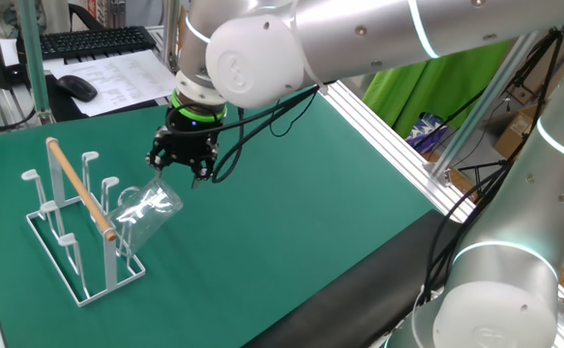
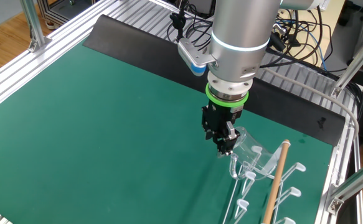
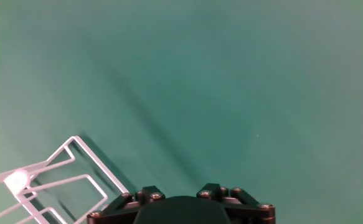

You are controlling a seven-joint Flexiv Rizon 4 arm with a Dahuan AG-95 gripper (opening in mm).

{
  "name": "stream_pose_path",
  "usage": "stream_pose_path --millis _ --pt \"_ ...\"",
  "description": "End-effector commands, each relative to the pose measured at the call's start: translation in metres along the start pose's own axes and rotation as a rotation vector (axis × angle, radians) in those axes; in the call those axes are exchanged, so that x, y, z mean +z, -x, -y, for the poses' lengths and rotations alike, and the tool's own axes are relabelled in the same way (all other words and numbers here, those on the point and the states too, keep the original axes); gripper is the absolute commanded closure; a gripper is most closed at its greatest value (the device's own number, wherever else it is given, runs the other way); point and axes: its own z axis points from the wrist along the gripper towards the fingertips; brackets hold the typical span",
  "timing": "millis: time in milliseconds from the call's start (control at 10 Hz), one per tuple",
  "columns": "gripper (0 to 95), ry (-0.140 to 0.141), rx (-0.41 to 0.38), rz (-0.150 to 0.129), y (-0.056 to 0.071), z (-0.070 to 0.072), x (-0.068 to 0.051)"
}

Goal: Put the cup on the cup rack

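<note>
A clear cup point(image 1: 144, 215) hangs tilted on a near peg of the white cup rack point(image 1: 78, 217) on the green table point(image 1: 291, 193); just above, the pincer point(image 1: 179, 166) appears apart. A careless brush could knock the cup loose.

Clear glass cup point(image 1: 144, 212) hangs tilted on a peg of the white wire cup rack point(image 1: 80, 224), lower left of frame.

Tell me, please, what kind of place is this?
Probably a robotics lab, not a kitchen: an aluminium-framed bench with a green mat, a keyboard and mouse on a desk behind it, loose cables nearby.
</note>
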Motion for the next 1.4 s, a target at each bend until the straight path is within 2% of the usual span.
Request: stream_pose_path --millis 100,200,400,700,1100,1400 --pt "19.0 0.022 0.014 -0.068 0.000 -0.001 0.000" --pt "19.0 0.031 0.014 -0.103 0.000 0.000 -0.001" --pt "19.0 0.037 -0.009 -0.147 -0.004 0.000 0.001" --pt "19.0 0.034 -0.020 -0.158 -0.019 -0.001 0.006" --pt "19.0 0.016 -0.021 -0.189 -0.025 0.004 0.003" --pt "19.0 0.008 -0.014 -0.196 -0.033 0.005 0.006"
